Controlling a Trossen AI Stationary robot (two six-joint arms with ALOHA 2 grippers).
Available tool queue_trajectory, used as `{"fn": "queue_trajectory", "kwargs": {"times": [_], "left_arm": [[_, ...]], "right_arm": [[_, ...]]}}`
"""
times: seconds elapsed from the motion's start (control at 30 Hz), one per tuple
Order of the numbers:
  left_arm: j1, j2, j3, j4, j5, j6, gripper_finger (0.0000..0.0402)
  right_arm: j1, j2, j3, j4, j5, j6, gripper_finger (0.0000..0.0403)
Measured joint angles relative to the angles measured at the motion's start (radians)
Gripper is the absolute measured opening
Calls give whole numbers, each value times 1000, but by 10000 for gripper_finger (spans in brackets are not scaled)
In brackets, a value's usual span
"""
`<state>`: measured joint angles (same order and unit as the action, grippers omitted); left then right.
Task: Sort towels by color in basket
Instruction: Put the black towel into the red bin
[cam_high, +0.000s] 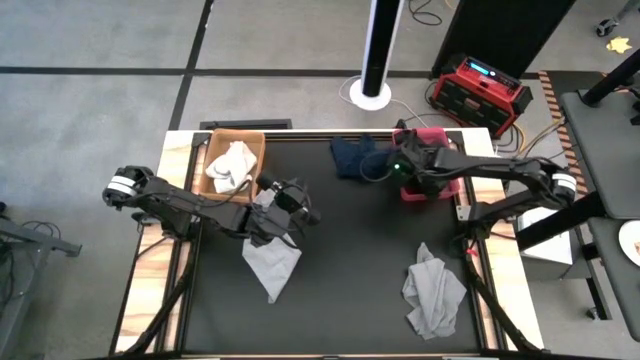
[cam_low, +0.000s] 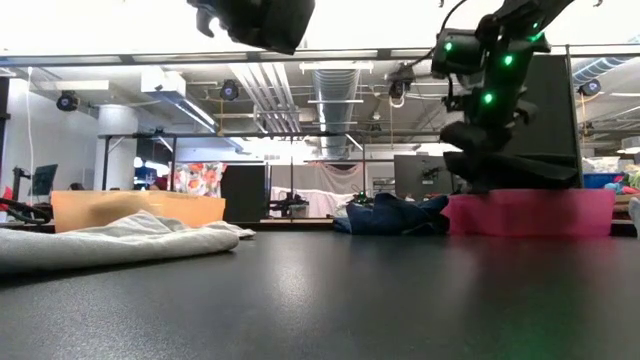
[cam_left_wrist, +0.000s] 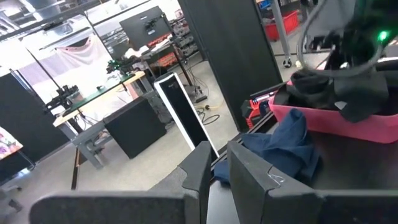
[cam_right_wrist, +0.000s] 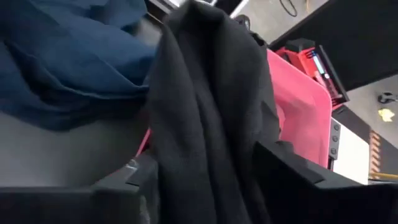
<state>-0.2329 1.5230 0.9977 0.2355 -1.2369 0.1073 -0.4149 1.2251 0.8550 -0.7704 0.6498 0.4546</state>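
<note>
Two light grey cloth towels near: one crumpled at right (cam_high: 433, 292), one at left-centre (cam_high: 271, 262) just below the left gripper (cam_high: 290, 205), fingers (cam_left_wrist: 199, 171) pressed nearly together, empty. Farther left, white towel (cam_high: 231, 165) in tan rectangular basket (cam_high: 252, 138). Far centre, navy blue towel (cam_high: 352, 155) on the black table (cam_high: 350, 280). Far right, right gripper (cam_high: 408, 165) pinching black towel (cam_right_wrist: 205, 118) over pink plastic basket (cam_low: 530, 212).

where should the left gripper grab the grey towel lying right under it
Come straight down on the grey towel's bunched upper end, just below the left gripper. The folds there rise off the table, while its lower end tapers flat to a thin point.
</note>
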Motion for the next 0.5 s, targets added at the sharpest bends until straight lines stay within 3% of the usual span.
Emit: {"fn": "queue_trajectory", "kwargs": {"times": [0.3,0.5], "left_arm": [[0,0,0,-18,0,-17,38],[0,0,0,-18,0,-16,38]], "right_arm": [[11,-123,34,-68,-70,39,248],[32,-218,2,-56,31,77,196]]}}
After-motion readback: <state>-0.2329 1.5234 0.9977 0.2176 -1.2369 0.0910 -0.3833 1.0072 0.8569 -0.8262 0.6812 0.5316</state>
